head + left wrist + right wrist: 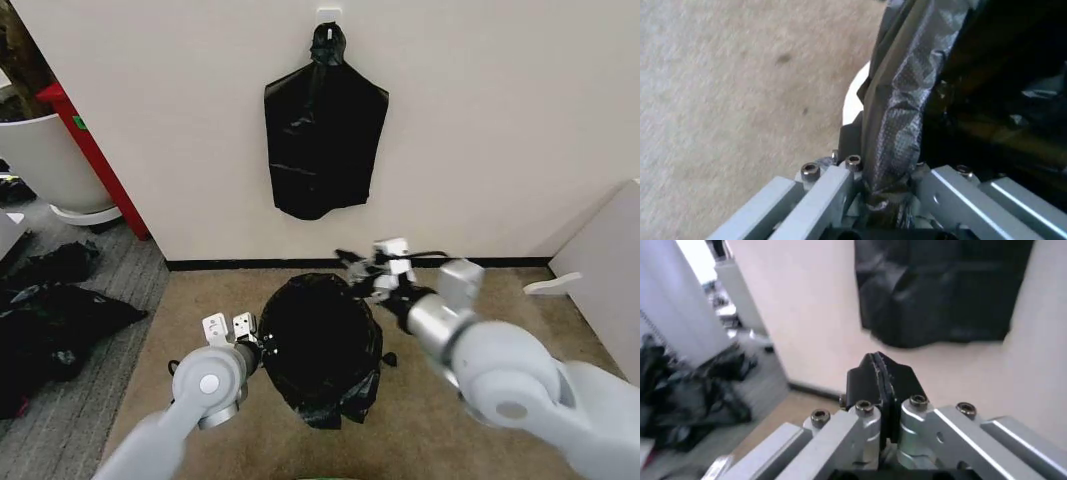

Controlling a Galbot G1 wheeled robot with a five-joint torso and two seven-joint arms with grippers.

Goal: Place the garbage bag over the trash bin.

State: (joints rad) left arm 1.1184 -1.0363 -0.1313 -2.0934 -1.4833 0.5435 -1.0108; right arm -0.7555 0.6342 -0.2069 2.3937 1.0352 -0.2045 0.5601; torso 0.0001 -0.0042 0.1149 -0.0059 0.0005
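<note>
The glossy black garbage bag sits draped over the trash bin on the tan carpet, its mouth gaping and its wrinkled lower part bunched on the floor. A sliver of the cream-white trash bin peeks out beside the film in the left wrist view. My left gripper is at the bag's left rim, shut on a fold of the garbage bag, which runs down between the fingers of the left gripper. My right gripper hovers at the bag's far right rim; the right gripper is shut, its black pads together, pointing at the wall.
A knotted black bag hangs on the wall behind. A large white tub and a red frame stand at the left, with black plastic heaps on grey carpet. A white panel leans at the right.
</note>
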